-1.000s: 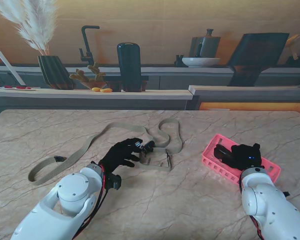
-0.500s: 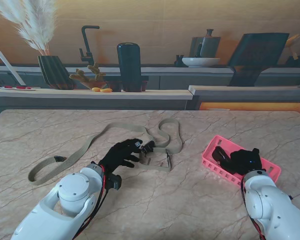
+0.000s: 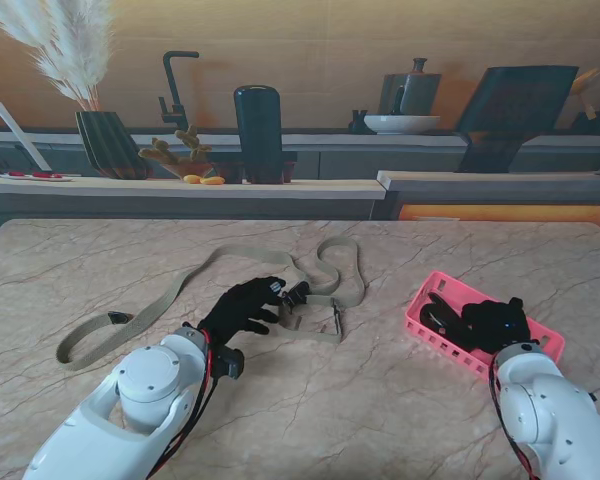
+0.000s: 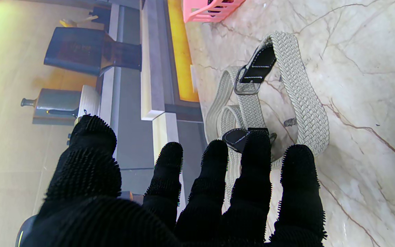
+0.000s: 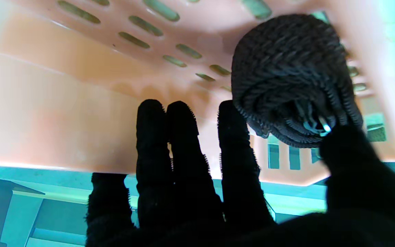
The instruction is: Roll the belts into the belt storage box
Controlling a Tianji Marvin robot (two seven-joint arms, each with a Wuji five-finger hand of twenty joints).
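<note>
Right hand (image 3: 495, 323) fingers spread, depositing rolled black belt (image 5: 291, 80) in pink box (image 3: 427, 335). Left hand (image 3: 242, 309) released at beige belt (image 3: 325, 262), 9 o'clock of box; roll it next.

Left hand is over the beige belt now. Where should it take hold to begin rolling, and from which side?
I would grip the beige belt at its buckle end, where the black tab and metal ring give a stiff core to roll around. The left hand sits just to the left of that end, fingers spread, so come down from above and pinch across the flat strap.
</note>
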